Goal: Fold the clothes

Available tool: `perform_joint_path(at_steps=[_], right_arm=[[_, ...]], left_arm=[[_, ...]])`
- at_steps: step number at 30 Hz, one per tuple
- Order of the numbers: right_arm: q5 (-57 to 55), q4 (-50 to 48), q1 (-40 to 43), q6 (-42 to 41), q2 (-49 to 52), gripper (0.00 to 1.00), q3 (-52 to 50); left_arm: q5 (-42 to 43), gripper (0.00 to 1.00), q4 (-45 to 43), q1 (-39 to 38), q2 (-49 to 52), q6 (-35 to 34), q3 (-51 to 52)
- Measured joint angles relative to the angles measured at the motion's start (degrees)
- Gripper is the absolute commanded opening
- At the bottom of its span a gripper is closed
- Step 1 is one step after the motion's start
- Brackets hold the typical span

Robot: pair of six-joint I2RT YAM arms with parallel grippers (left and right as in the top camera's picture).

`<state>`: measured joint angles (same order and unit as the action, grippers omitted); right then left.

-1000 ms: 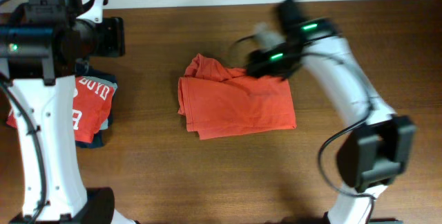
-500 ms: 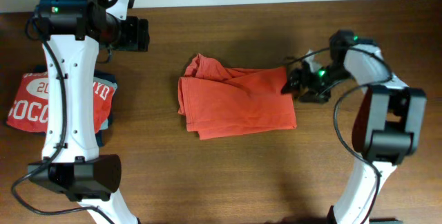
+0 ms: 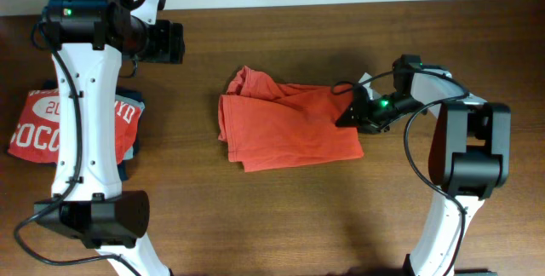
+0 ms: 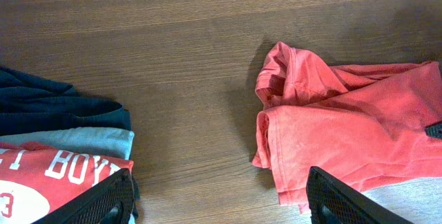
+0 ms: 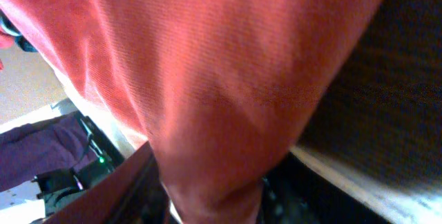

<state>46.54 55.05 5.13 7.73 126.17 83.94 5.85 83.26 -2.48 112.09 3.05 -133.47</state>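
An orange-red short-sleeved T-shirt [image 3: 289, 131] lies in the middle of the brown wooden desk [image 3: 281, 216]. It is folded into a rough rectangle, flat along its lower and right parts and bunched into a rumpled lump at its upper left corner. The right gripper [image 3: 351, 114] sits low at the shirt's right edge, touching the cloth. In the right wrist view orange fabric fills about half the frame and a fold of it runs down between the dark fingers [image 5: 141, 182], so the jaws seem to be pinching that edge, though the view is too close to be sure.

The left gripper [image 3: 173, 43] hangs above bare wood near the back of the desk, well apart from the shirt. Its jaws stand wide open and hold nothing.

At the left end of the desk is a pile of clothes: a red shirt with white print [image 3: 34, 131] on top, a folded pale grey garment [image 4: 76, 141] beneath it, and a folded navy garment [image 4: 41, 106] below that.
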Motion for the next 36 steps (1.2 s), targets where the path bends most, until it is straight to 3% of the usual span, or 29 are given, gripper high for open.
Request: perform_joint_path(at_steps=[3,17,21,30,36], right_arm=[[-0.04,1.79,0.15,-0.20,0.07,0.04,0.79],[-32.87,23.43,4.17,-7.15,-6.34,0.04,26.05],[-36.24,24.30,-1.22,-8.00,-7.61,0.05,26.95],[-40.57,18.82,-23.54,-10.95,-6.16,0.11,26.53],[-41.94,16.52,-28.76,-13.14,-0.79,0.10,26.51]], left_arm=[[-0.04,0.80,0.07,0.00,0.00,0.02,0.00],[-1.42,0.80,-0.17,0.00,0.00,0.20,0.00],[-1.55,0.80,-0.22,0.00,0.00,0.20,0.00],[-1.57,0.80,0.37,0.04,0.00,0.20,0.00],[-1.57,0.80,1.81,0.04,0.00,0.22,0.00]])
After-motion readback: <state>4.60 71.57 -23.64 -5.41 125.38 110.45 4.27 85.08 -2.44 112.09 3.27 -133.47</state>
